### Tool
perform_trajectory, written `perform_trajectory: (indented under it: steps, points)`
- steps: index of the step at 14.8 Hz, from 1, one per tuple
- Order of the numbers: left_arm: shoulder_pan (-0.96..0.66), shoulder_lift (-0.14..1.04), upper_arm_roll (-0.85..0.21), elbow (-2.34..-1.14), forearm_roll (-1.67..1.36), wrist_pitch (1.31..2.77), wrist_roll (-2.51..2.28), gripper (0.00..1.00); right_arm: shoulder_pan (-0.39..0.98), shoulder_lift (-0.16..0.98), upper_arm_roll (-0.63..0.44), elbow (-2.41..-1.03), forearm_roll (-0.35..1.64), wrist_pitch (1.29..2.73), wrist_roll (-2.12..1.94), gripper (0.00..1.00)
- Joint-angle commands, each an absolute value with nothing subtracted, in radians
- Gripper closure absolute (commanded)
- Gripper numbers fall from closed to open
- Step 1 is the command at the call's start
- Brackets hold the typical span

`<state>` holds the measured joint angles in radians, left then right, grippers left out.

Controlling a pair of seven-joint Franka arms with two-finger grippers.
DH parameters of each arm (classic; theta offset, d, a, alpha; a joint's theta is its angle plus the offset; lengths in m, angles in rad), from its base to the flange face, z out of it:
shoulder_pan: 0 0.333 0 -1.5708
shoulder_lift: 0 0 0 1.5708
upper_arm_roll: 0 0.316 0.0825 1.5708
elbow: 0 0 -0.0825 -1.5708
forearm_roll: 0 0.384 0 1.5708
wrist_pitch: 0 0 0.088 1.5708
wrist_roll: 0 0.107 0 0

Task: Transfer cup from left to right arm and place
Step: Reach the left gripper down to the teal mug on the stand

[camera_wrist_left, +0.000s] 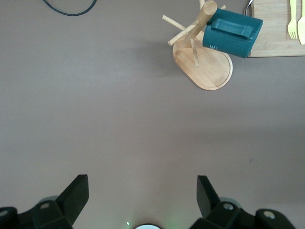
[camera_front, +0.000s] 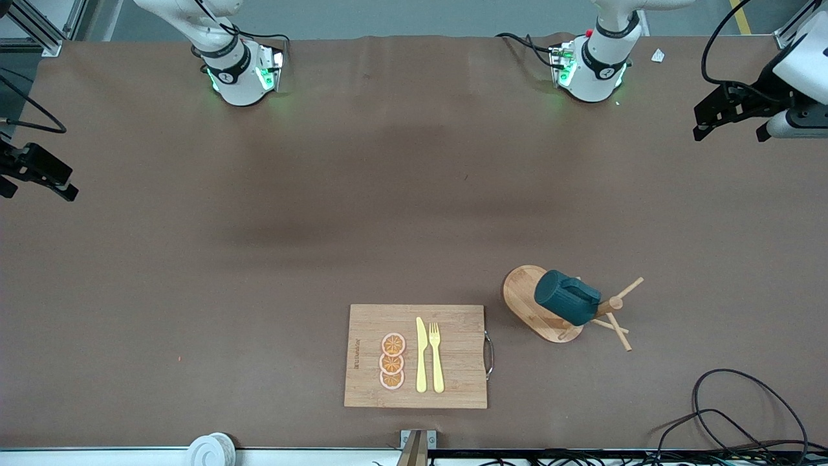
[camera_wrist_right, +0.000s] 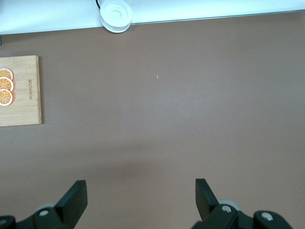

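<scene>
The cup (camera_front: 568,298), a dark teal ribbed mug, hangs tilted on a peg of a wooden stand (camera_front: 525,304), beside the cutting board toward the left arm's end of the table. The left wrist view shows the cup (camera_wrist_left: 232,33) and stand (camera_wrist_left: 206,74) well away from my left gripper (camera_wrist_left: 142,192), which is open and empty. My left gripper (camera_front: 729,129) hovers at the table's edge at the left arm's end. At the other end, the right gripper (camera_front: 39,186) hovers over the table edge; it (camera_wrist_right: 139,194) is open over bare mat with nothing between its fingers.
A wooden cutting board (camera_front: 456,382) near the front edge carries three orange slices (camera_front: 392,361), a yellow knife (camera_front: 421,356) and a yellow fork (camera_front: 436,356). A white roll (camera_front: 210,448) sits at the front edge. Black cables (camera_front: 731,414) loop at the corner beside the stand.
</scene>
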<state>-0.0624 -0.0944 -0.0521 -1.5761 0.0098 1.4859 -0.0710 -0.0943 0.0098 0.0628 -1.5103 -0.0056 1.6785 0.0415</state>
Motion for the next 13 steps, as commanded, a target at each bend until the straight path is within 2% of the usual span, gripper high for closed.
perform_trajectory:
  steps: [1,7,13]
  points:
    - [-0.061,-0.083,-0.052,-1.554,0.017,1.488,-0.072,0.00,-0.120,0.012,0.081,-1.497,-0.002,1.667,0.041,0.00]
    - [-0.054,-0.071,-0.051,-1.545,0.012,1.517,-0.077,0.00,-0.121,0.012,0.081,-1.496,-0.003,1.667,0.041,0.00]
    - [-0.075,0.041,-0.063,-1.540,-0.015,1.615,-0.327,0.00,-0.121,0.012,0.080,-1.496,-0.003,1.669,0.041,0.00]
